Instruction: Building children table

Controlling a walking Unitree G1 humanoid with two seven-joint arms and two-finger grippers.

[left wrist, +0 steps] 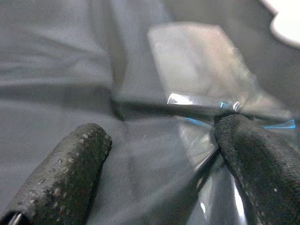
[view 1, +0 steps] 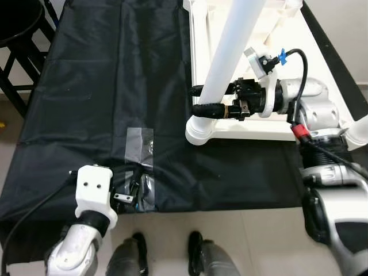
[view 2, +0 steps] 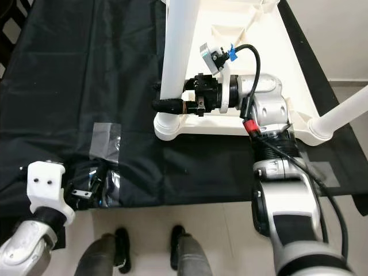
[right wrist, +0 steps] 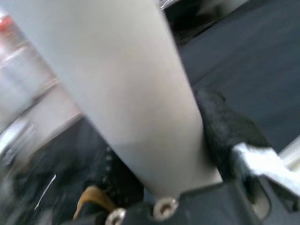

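Observation:
A white children's table (view 1: pixel 259 127) lies upside down on a black cloth (view 1: pixel 109 69). One white leg (view 1: pixel 230 52) stands tilted in the near corner socket (view 1: pixel 199 129). My right gripper (view 1: pixel 198 99) is shut on this leg just above the socket; the right wrist view shows the leg (right wrist: pixel 126 93) pressed between the black fingers (right wrist: pixel 225 126). My left gripper (left wrist: pixel 161 140) is open, low over the cloth's front edge. A clear plastic bag (left wrist: pixel 197 84) with small metal parts lies between and beyond its fingers (left wrist: pixel 70 164), and one finger touches the plastic.
A second white leg (view 2: pixel 339 112) juts out at the table's right corner. A black stool (view 1: pixel 17 23) stands at the far left beside the cloth. Pale tiled floor (view 1: pixel 230 230) and my feet (view 1: pixel 195 247) lie in front of the cloth.

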